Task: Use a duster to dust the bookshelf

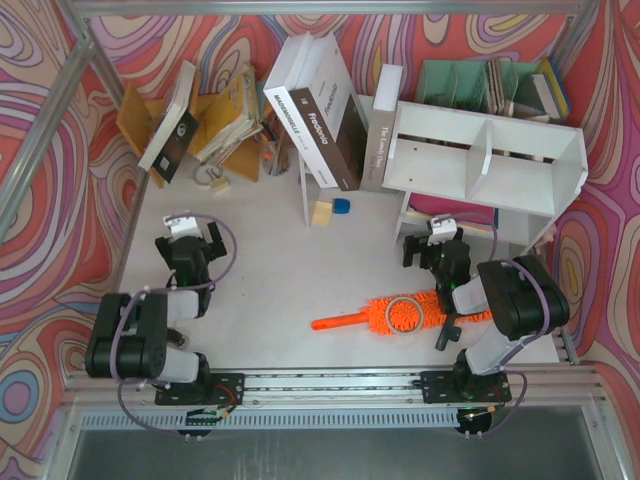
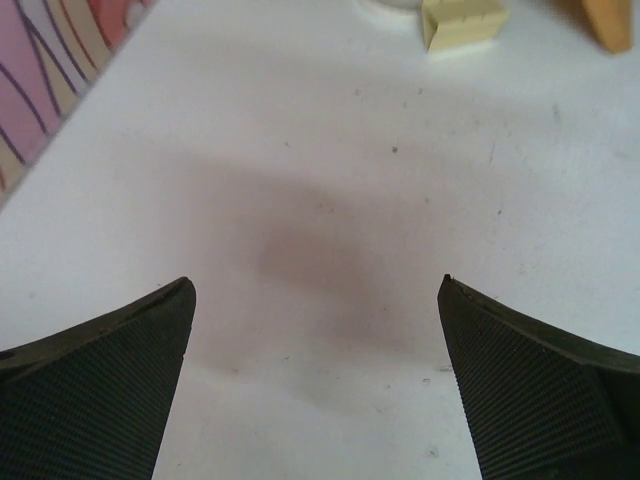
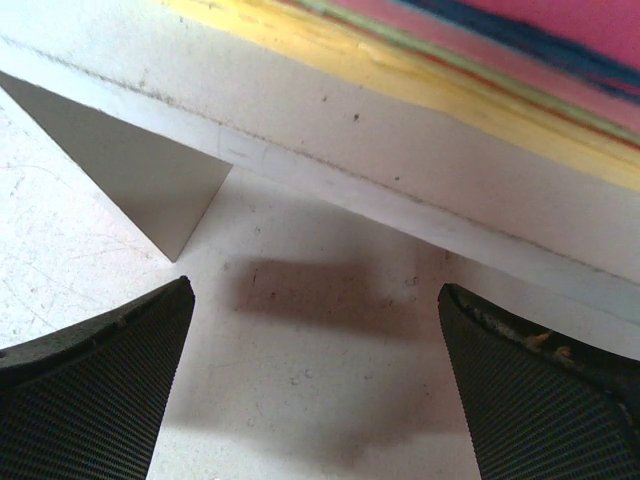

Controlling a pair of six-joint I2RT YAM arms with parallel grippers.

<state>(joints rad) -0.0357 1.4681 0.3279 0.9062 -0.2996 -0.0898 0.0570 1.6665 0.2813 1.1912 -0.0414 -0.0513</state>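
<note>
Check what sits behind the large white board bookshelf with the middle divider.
A mint-green divided organizer stands behind it, with a few books in its slots. The bookshelf covers the organizer's lower part, so its base cannot be seen.

The right end of the shaggy orange microfibre duster [image 1: 372, 315] lies hidden under the black right arm [image 1: 510, 295]; the pale yellow block [image 2: 462, 22] is cropped.
</note>
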